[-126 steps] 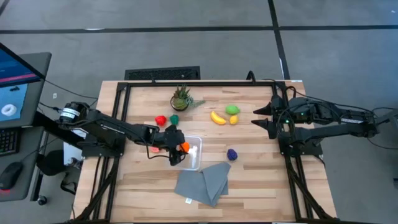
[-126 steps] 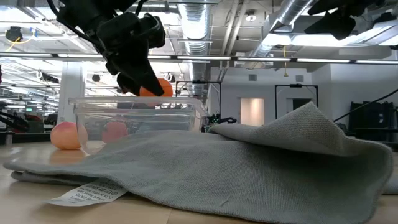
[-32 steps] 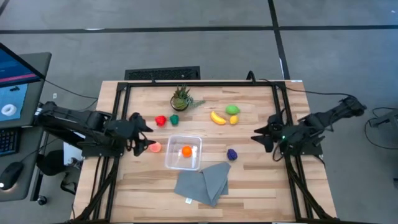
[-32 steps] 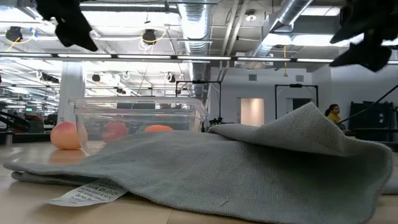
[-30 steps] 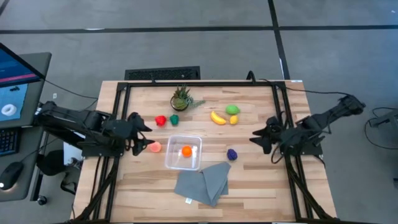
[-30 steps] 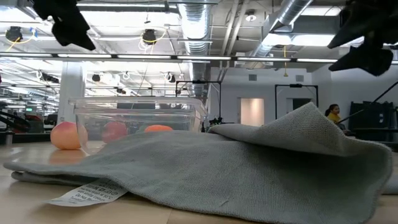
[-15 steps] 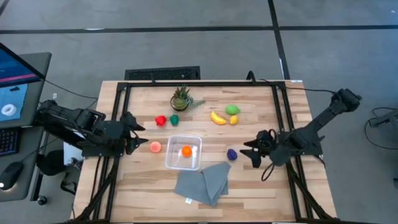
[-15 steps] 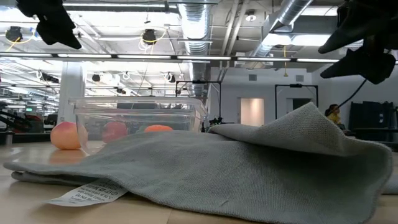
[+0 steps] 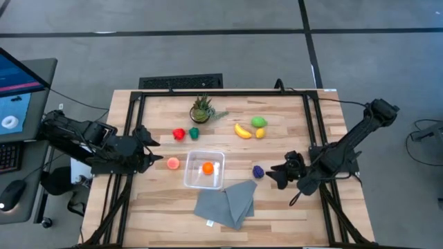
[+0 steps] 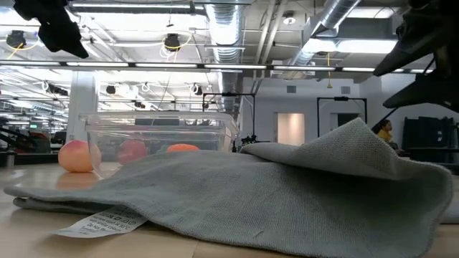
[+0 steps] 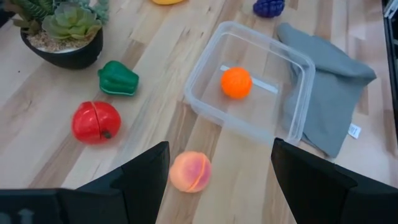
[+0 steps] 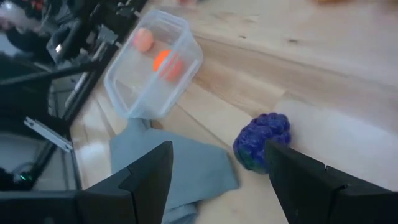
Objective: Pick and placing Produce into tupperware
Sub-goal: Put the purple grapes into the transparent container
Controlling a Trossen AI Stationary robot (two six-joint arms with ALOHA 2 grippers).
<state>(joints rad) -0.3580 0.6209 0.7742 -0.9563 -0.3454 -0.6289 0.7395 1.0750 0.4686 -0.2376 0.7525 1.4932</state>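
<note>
I read the right gripper [image 9: 272,176] as spread wide and empty: in its wrist view both dark fingers [image 12: 149,180] stand far apart, with the purple grape cluster [image 12: 262,140] lying on the wood between them but touched by neither. From above, that gripper sits just beside the grape cluster [image 9: 258,171], on its outer side, well above the table [image 9: 291,207]. The left gripper [image 9: 149,147] is likewise released and carries nothing; its fingers [image 11: 146,174] frame the peach [image 11: 190,172], which rests on the table near the tupperware [image 11: 298,93] without contact. I see the left gripper parked at the table's left edge, apart from the peach [image 9: 172,163]. The clear tupperware [image 9: 191,181] stands near the table's middle and holds one orange fruit [image 9: 208,167]. The grey cloth [image 9: 225,204] lies against its near corner. The red tomato [image 9: 178,133] and the green pepper [image 9: 194,133] lie side by side below the potted plant [image 9: 201,109]. The banana [image 9: 242,131], the lime-green fruit [image 9: 259,122] and a small yellow fruit [image 9: 260,133] cluster farther right.
</note>
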